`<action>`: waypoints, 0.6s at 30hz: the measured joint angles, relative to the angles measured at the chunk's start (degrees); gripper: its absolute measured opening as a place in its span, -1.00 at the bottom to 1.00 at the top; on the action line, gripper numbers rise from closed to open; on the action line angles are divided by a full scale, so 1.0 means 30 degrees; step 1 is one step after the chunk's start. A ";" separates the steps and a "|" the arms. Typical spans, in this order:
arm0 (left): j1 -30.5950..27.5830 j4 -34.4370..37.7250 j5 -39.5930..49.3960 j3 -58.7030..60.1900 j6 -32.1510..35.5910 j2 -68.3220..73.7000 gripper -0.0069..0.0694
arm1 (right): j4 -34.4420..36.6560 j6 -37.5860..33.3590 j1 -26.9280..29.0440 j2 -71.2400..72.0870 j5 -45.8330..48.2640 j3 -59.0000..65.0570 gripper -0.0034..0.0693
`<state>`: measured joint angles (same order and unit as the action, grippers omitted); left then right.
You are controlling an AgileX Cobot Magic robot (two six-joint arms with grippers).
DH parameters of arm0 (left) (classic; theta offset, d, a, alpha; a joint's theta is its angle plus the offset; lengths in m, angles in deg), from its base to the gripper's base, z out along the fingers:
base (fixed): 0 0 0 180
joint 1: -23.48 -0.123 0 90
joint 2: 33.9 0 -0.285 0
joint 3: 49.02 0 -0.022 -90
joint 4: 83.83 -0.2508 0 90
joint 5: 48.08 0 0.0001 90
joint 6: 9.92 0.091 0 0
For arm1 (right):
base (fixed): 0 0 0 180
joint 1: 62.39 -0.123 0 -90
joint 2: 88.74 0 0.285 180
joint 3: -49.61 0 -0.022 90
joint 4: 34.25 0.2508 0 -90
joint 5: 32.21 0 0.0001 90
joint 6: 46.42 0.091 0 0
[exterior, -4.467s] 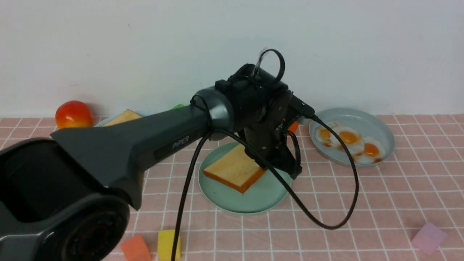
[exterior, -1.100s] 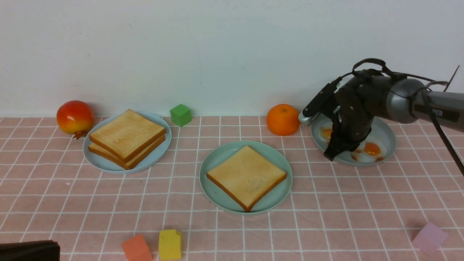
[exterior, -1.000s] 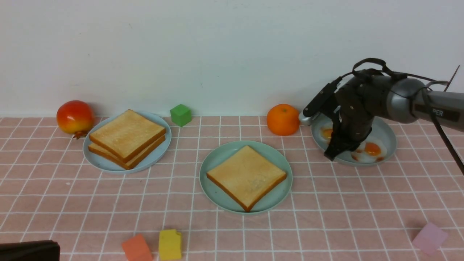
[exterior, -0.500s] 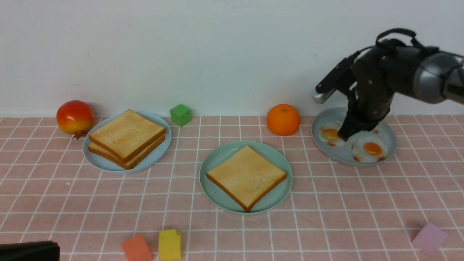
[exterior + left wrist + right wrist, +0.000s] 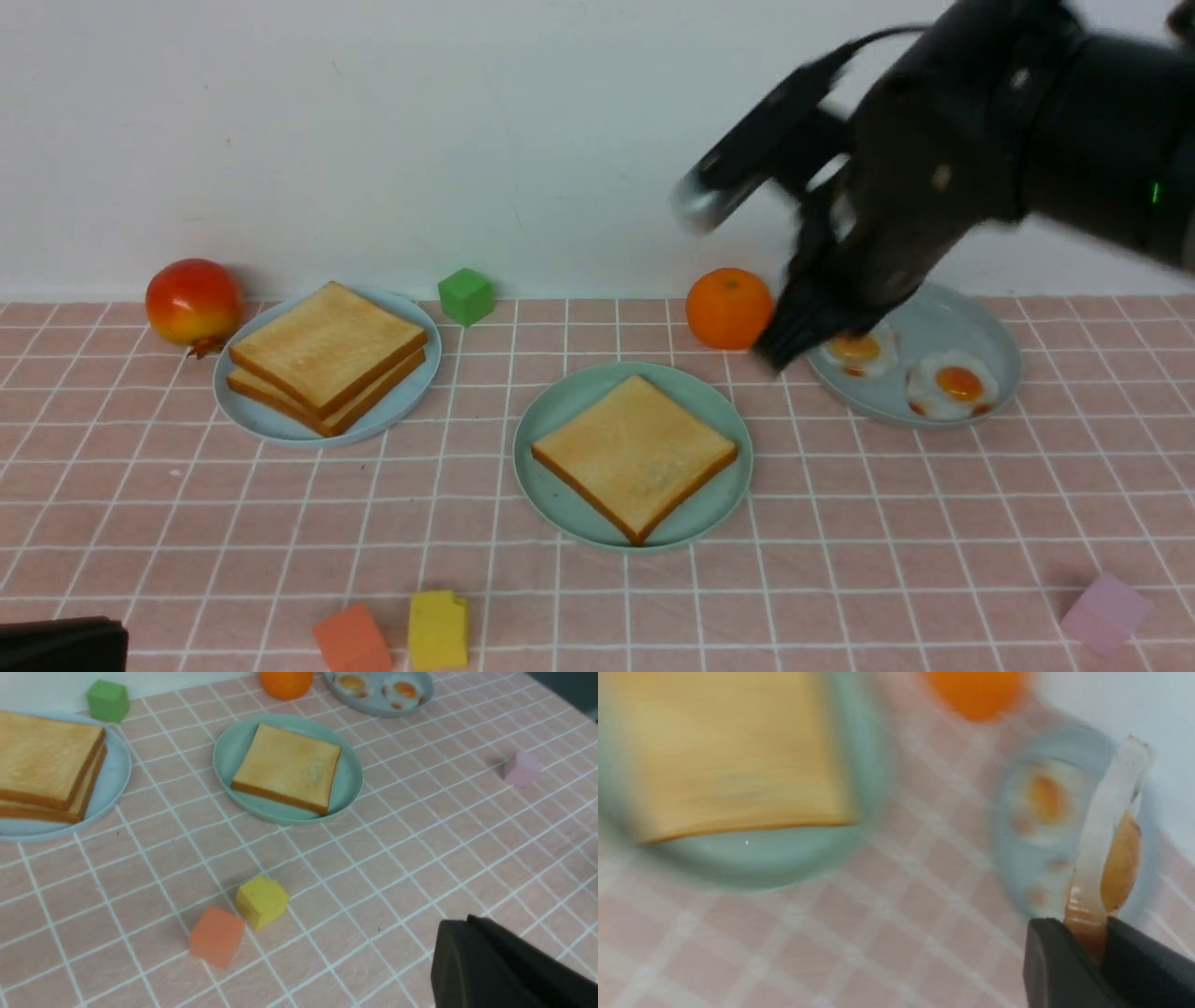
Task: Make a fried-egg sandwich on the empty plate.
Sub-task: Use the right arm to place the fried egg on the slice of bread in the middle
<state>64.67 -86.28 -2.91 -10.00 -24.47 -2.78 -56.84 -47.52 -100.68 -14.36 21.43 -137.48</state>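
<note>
Fried egg [image 5: 1101,826] is hanging edge-on in the right gripper [image 5: 1085,940]. Its two dark jaws are pinching the browned rim with only the thin egg between them, and the white and the yolk are standing out past the tips. In the front view that gripper [image 5: 784,341] is showing as a dark blur raised off the checked pink cloth [image 5: 840,523], beyond the far right rim of the mint-green plate [image 5: 569,411].

The mint-green plate is sitting mid-cloth and carrying one toast slice [image 5: 635,455], lying flat with a corner toward the robot. Behind it and to its right, a grey-blue plate [image 5: 990,322] is holding two more eggs [image 5: 952,385] side by side, with an orange [image 5: 728,308] sitting just beside that plate.

Left of the mint-green plate, a pale blue plate [image 5: 411,392] is bearing two stacked toast slices [image 5: 327,355]. A red fruit [image 5: 191,299] is resting farther left, and a green cube [image 5: 466,296] is standing behind.

Nearer the robot than the mint-green plate, a yellow cube [image 5: 437,630] and an orange-red cube [image 5: 353,639] are standing just beside each other to the left, and a lilac cube [image 5: 1106,611] is lying well off to the right. The left gripper [image 5: 472,938] is hanging over this near side, jaws pressed together on nothing.
</note>
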 joint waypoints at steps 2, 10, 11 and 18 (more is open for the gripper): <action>0.0000 0.0000 0.0039 0.0000 0.0000 0.0000 -0.85 | 0.0052 0.0000 -0.1016 0.0046 -0.0651 0.0776 -0.60; 0.0000 0.0084 -0.0754 0.0000 0.0000 0.0000 -0.85 | -0.1926 0.0141 -0.2653 -0.2191 -0.5276 0.2618 -0.60; 0.0000 0.0102 -0.0799 0.0000 0.0000 0.0000 -0.85 | -0.1977 0.0141 -0.2653 -0.2260 -0.5356 0.2618 -0.60; 0.0000 0.0374 -0.2313 0.0000 0.0000 0.0000 -0.84 | -0.3882 0.0202 -0.2653 -0.4407 -0.6398 0.2618 -0.60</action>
<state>64.67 -85.16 -9.85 -10.00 -24.47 -2.78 -68.49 -46.92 -108.64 -27.58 2.23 -129.62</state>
